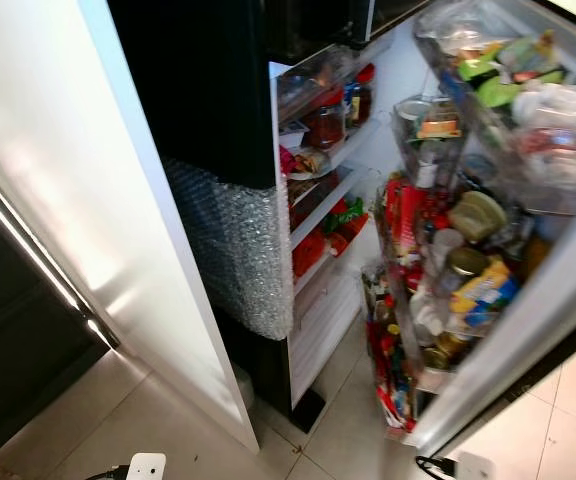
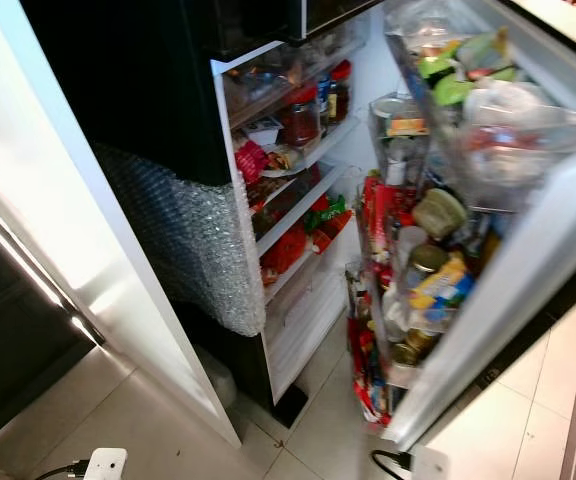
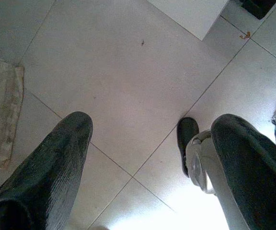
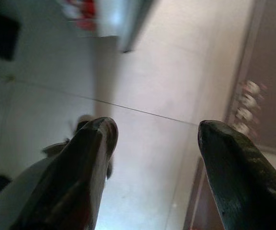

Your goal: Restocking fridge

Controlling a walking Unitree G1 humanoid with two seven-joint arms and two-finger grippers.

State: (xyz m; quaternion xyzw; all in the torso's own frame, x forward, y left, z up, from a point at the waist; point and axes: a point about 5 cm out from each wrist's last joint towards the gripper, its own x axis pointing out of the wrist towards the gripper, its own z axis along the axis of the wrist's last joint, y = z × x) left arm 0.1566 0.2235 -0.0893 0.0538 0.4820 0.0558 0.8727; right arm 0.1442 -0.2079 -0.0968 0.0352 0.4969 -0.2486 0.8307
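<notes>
The fridge (image 1: 313, 300) stands open straight ahead of the robot, its white interior lit and its shelves crowded. On the upper shelves sit red-lidded jars (image 1: 328, 118) and small tubs, a plate of food (image 1: 308, 165) rests on the shelf below, and red and green packets (image 1: 340, 222) lie on the next shelf down, above closed white drawers (image 1: 318, 310) at the bottom. The right-hand door (image 1: 528, 330) is swung wide toward the camera, and its clear racks are packed tight: bagged greens and wrapped items (image 1: 513, 70) at the top, jars and tins (image 1: 473, 215) in the middle, a yellow-labelled jar (image 1: 483, 285) lower down, and red sachets (image 1: 393, 375) in the lowest rack near the floor. On the left stands a broad pale panel. A sheet of bubble wrap (image 1: 233, 245) hangs over the dark edge beside the shelves. The floor is pale tile (image 1: 168, 430). Both arms hang low at the robot's sides, pointed at that tile. The left gripper (image 3: 150, 158) has its two black fingers spread apart with nothing between them, above the robot's own foot (image 3: 188, 139) and near a beige mat (image 3: 1, 110). The right gripper (image 4: 157, 143) likewise has its fingers parted and empty, with the bottom corner of the fridge door visible beyond it.
</notes>
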